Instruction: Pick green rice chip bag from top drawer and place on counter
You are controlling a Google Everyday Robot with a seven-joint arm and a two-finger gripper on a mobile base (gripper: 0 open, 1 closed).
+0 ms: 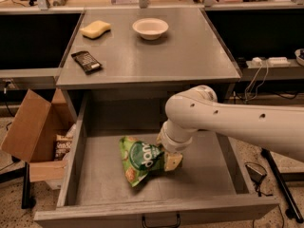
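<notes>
green rice chip bag (137, 159): glossy, crumpled, touching gripper (168, 159) on its side away from the cardboard box (28, 127) | gripper: low inside top drawer (204, 182), flat grey bottom beneath; grip cannot be told | counter (190, 56): matte grey, above and behind gripper

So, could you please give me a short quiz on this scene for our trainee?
1. Fill in: on the counter, the sponge lies ___ of the bowl.
2. True or false: the bag lies in the drawer.
3. Where is the gripper? A) above the counter B) in the drawer, at the bag's right edge C) beside the bowl.
Key: 1 left; 2 true; 3 B.
</notes>
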